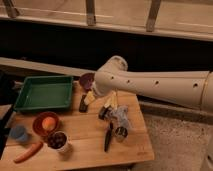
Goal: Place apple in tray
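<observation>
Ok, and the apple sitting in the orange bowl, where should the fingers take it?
Probably best from straight above, closing on the apple across its widest middle: it is round and smooth, and the rim of the bowl walls off its sides. The gripper hangs open over the middle of the table, to the apple's right in the camera view, holding nothing.

Fig.: wood table (85, 139), lower left. Behind: dark wall (60, 45) w/ pale ledge (35, 66) along its base. Top: metal posts (90, 12). Lower rt: speckled grey floor (175, 145). Light warm, dim.
</observation>
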`<state>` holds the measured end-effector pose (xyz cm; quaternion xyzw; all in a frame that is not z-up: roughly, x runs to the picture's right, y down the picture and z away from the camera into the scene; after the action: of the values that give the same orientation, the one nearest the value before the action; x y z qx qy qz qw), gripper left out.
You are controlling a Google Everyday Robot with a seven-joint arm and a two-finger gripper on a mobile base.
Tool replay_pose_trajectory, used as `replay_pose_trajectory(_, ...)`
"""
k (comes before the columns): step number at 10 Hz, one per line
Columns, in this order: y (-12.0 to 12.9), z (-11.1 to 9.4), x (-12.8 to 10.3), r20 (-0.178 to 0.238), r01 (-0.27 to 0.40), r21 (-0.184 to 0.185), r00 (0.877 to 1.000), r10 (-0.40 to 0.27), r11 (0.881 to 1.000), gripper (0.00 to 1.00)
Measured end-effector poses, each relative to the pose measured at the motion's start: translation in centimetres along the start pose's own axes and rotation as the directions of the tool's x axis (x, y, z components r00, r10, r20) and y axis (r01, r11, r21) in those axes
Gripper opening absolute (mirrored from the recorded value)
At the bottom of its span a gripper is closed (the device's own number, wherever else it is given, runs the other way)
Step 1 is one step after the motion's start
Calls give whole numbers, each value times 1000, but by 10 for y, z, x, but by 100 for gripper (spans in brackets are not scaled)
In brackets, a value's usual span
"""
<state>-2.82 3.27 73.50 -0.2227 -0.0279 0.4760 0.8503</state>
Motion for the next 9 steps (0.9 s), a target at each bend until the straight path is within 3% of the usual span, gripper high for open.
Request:
replay_pose_trajectory(3, 32, 32, -22, -23, 76, -95, 997, -78, 993, 80)
replay_pose_trajectory(5, 71, 56, -48, -27, 149, -167, 987, -156, 975, 80)
replay_pose_trajectory(8, 132, 78, -57, -26, 254, -279, 962, -271, 926, 80)
replay_pose_trajectory(9, 160, 79, -54, -12, 312, -326, 943, -334, 892, 80)
